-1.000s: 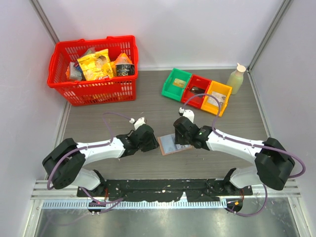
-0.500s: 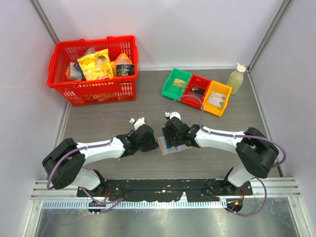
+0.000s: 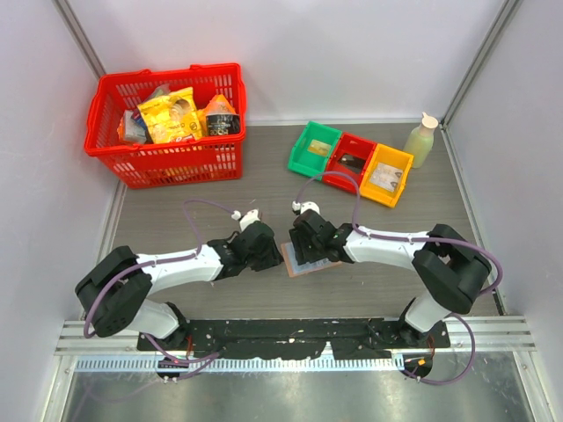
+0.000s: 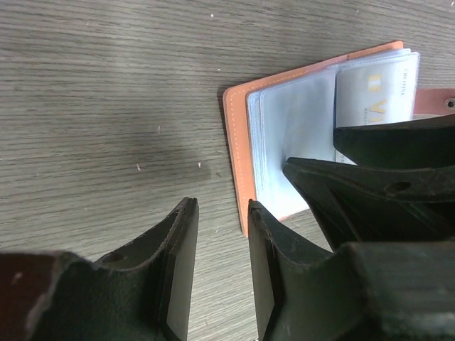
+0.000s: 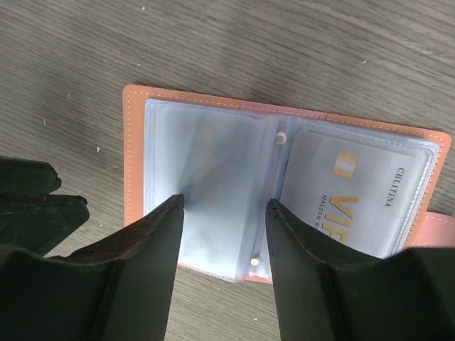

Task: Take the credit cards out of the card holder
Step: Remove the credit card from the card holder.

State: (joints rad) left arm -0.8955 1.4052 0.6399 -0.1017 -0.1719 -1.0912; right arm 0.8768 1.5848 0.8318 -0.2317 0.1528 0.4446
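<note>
The card holder [image 5: 213, 177] lies open on the table [image 5: 213, 42], one card [image 5: 355, 199] showing, with the right fingers [image 5: 142, 277] spread above it and the left fingers [image 4: 178, 277] slightly apart at its edge.

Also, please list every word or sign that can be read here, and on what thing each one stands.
"VI": large gold letters on the credit card in the card holder, partly hidden.
"CHLITINA": small print at the same card's edge, as far as I can read.
"MAISON": small line beside the gold letters, the rest hidden.
Snack packs in the red basket: print too small to read.
</note>
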